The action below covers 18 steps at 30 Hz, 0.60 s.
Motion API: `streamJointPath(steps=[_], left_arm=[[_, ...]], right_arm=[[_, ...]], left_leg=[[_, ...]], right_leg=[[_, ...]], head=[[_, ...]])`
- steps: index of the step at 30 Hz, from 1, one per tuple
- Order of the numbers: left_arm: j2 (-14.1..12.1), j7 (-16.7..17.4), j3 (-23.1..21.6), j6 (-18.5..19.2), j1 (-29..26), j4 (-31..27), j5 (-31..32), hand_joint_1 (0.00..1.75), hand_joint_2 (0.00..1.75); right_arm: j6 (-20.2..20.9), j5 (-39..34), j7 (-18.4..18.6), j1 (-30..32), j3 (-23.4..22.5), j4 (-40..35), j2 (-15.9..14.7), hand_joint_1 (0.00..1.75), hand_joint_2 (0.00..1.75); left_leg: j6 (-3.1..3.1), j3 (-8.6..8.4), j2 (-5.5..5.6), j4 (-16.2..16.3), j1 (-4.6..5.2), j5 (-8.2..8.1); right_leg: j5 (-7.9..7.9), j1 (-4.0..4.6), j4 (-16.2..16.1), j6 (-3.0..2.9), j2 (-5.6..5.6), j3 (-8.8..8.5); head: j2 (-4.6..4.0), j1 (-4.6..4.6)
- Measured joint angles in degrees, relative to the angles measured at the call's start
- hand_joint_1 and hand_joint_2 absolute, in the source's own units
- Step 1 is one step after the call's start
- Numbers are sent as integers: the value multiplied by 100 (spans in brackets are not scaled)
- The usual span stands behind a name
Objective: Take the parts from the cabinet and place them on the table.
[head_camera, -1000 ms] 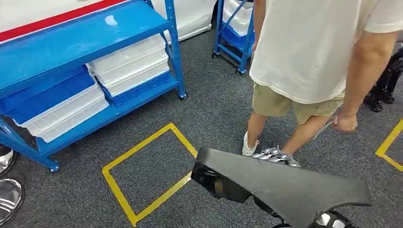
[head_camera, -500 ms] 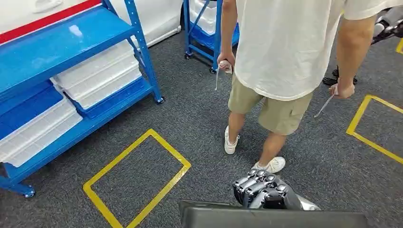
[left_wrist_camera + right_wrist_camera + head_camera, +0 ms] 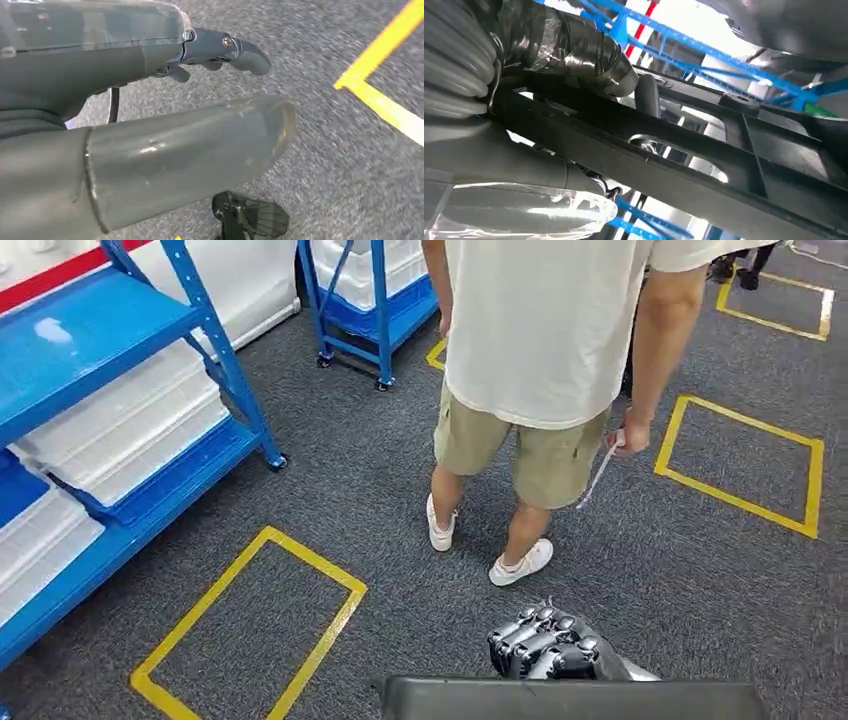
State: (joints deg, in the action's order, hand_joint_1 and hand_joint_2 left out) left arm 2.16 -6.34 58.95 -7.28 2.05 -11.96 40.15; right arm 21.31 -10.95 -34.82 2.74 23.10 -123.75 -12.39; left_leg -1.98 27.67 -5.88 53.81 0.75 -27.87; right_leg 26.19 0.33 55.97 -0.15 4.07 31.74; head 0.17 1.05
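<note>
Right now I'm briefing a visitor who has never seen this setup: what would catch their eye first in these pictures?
Probably the person in a pale shirt and khaki shorts, standing close ahead on the grey carpet. Next, the blue shelving with white bins at the left, and the yellow tape rectangles on the floor. At the bottom edge, the right hand grips a black part, its fingers curled over the part's edge.

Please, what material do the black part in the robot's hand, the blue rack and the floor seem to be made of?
The black part looks like moulded plastic with a matt finish: thin ribs and cut-out openings show in the right wrist view. The blue rack seems to be painted metal, since its upright has a row of holes and a slight gloss. The floor appears to be dark grey carpet with a speckled, fibrous texture.
</note>
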Motion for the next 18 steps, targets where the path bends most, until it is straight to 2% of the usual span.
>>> streamJointPath(steps=[2, 3, 4, 5, 6, 7, 8, 9, 10, 11, 12, 13, 14, 15, 18], left_arm=[[20, -22, 13, 20, 23, 0, -4, 0, 0], [31, -33, 18, 39, 42, 0, -22, 0, 0], [33, -40, 22, 55, 56, 0, -33, 0, 0], [46, -46, 28, 66, 55, 0, -39, 0, 0], [46, -48, 48, 66, 44, 0, -44, 0, 0], [46, -48, 70, 66, 27, 0, -57, 0, 0], [46, -48, 90, 66, 15, 0, -63, 0, 0], [46, -48, 101, 68, 3, 0, -70, 0, 0], [46, -50, 103, 68, 5, 0, -70, 0, 0], [46, -61, 103, 68, 9, 0, -72, 0, 0], [48, -79, 105, 76, 10, 0, -72, 0, 0], [48, -101, 109, 90, 10, 0, -74, 0, 0], [48, -107, 116, 98, 1, 2, -79, 0, 0], [48, -116, 129, 107, -8, 2, -79, 0, 0], [46, -125, 142, 118, 12, 0, -79, 0, 0]], right_arm=[[-20, -35, 28, 35, -48, 0, 0, 166, 175], [-22, -44, 44, 38, -79, 0, 0, 166, 175], [-24, -53, 66, 38, -94, 0, 0, 166, 175], [-31, -64, 76, 15, -109, 2, 0, 166, 175], [-40, -64, 85, 12, -123, 4, 2, 166, 175], [-48, -66, 85, 15, -136, 11, 2, 166, 175], [-51, -66, 85, 16, -151, 20, 2, 166, 175], [-57, -68, 96, 17, -164, 37, 2, 166, 175], [-59, -68, 109, 17, -177, 53, 2, 166, 175], [-66, -68, 140, 16, -184, 59, 2, 166, 175], [-75, -68, 171, 17, -190, 63, 2, 166, 175], [-81, -68, 188, 17, -197, 63, 2, 166, 175], [-85, -70, 188, 11, -206, 66, 2, 166, 175], [-88, -70, 192, -7, -208, 74, 2, 166, 175], [-88, -77, 195, 25, -234, 81, 4, 166, 175]], left_leg=[[36, -24, -123, -15, -1, -11], [62, -36, -181, -4, 19, -24], [99, 3, 12, 64, -24, -134], [119, 98, 301, 318, -47, -318], [136, 298, 463, 781, -69, -574], [155, 530, 533, 1293, -80, -799], [175, 750, 550, 1747, -97, -954], [195, 887, 550, 2001, -121, -956], [213, 872, 550, 1913, -145, -804], [228, 751, 561, 1595, -166, -555], [243, 545, 600, 1107, -193, -259], [264, 309, 776, 532, -235, 45], [283, 221, 1144, 285, -278, 87], [269, 193, 1174, 188, -255, 100], [235, 174, 983, 135, -201, 80]], right_leg=[[4, 18, 12, -34, -127, 35], [-23, -15, -32, -75, -185, 36], [-50, -62, -65, -111, -232, 10], [-59, -67, -72, -146, -285, 13], [-65, -68, -73, -160, -333, 16], [-69, -70, -72, -165, -395, 20], [-69, -72, -58, -165, -467, 30], [-68, -75, -46, -165, -546, 32], [-66, -85, -33, -162, -624, 30], [-60, -100, -18, -152, -702, 28], [-55, -118, -10, -138, -780, 18], [-49, -136, -6, -108, -858, 8], [-62, -147, -3, -60, -922, 39], [-86, -147, 22, -10, -1006, 94], [-188, -196, -68, 144, -1199, 164]], head=[[0, -2], [0, -2], [0, -2], [0, -2], [0, -2], [0, -2], [0, -2], [0, -2], [0, -2], [0, -2], [0, -2], [0, -2], [0, -4], [0, -2], [0, -2]])
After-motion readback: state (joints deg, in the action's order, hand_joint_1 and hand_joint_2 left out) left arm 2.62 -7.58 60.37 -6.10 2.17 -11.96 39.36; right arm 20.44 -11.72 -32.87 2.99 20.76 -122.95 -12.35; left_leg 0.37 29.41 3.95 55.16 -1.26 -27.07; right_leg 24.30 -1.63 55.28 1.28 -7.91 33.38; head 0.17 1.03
